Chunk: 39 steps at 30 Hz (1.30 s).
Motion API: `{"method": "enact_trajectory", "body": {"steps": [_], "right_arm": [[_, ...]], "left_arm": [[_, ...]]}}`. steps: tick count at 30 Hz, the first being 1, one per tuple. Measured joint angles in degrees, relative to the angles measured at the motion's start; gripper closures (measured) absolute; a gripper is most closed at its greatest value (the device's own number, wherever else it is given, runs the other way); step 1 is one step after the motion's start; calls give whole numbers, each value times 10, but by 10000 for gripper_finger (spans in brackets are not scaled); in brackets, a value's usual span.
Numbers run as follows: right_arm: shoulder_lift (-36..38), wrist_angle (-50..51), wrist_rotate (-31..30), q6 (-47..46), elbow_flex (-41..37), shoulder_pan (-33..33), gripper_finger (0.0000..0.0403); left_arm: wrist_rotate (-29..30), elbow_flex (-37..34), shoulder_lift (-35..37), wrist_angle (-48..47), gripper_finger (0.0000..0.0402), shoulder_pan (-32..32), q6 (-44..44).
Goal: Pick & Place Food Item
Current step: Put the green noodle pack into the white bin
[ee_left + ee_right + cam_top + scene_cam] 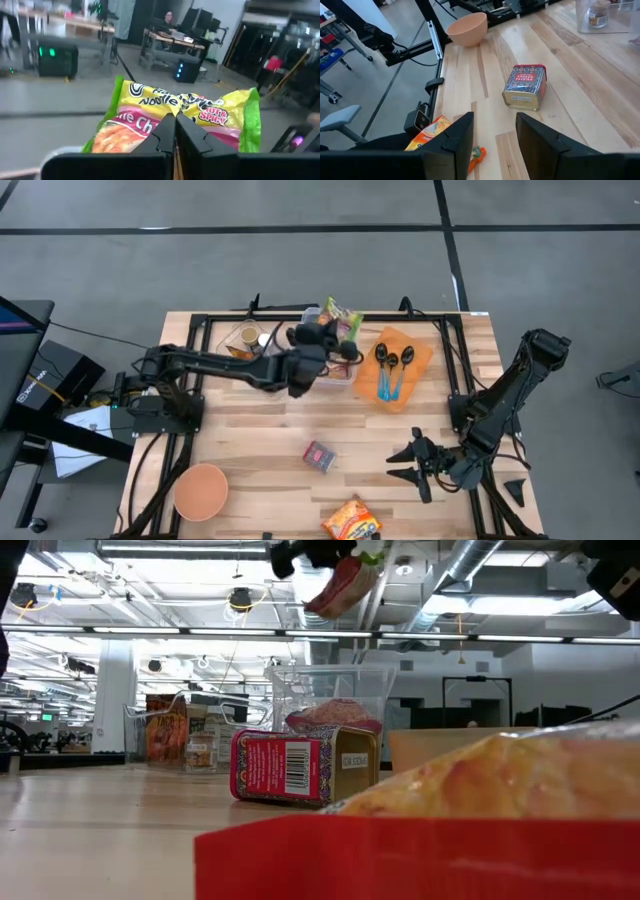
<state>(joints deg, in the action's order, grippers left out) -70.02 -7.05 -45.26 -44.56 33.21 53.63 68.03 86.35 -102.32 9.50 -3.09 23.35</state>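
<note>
While the light wooden slatted table (250, 440) carries every loose item, the left arm reaches across its far half toward 12 o'clock. The left gripper (175, 131) is clamped shut on a yellow, green and pink instant noodle packet (190, 117), and the low view shows this packet (340, 585) raised clear of the table top, above the clear plastic containers (330, 700).

From above, the packet (343, 322) sits at 12 o'clock, over the clear tray at the far edge. Just beside that tray, toward 1 o'clock, lies an orange rectangular mat (400, 365) holding dark spoons with blue handles (390, 375).

At 4 o'clock the right gripper (492, 132) hangs well above the table top, its fingers parted with nothing between them.

At 7 o'clock stands a peach-coloured round bowl (200, 490). At 6 o'clock, on the near edge, lies an orange and yellow snack bag (352, 522). Near the table centre, well apart from both grippers, lies a small red rectangular tin with a printed label (319, 456), resting on its side (524, 86)
</note>
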Motion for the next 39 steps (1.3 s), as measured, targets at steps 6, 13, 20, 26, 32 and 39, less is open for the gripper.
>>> {"method": "enact_trajectory", "body": {"steps": [6,13,20,26,32,39], "right_arm": [[0,2,2,0,0,0,259],[0,2,2,2,0,0,259],[0,2,2,0,0,-1,259],[0,7,2,1,0,-1,259],[0,8,2,1,0,-1,259],[0,8,2,4,0,-1,259]], "left_arm": [[-39,0,0,-70,401,34,125],[-22,0,-15,-116,401,37,153],[-1,0,-63,-122,401,37,186],[7,-1,-90,-128,401,51,207],[10,-16,-103,-153,401,61,254],[5,-45,-102,-118,401,79,256]]}}
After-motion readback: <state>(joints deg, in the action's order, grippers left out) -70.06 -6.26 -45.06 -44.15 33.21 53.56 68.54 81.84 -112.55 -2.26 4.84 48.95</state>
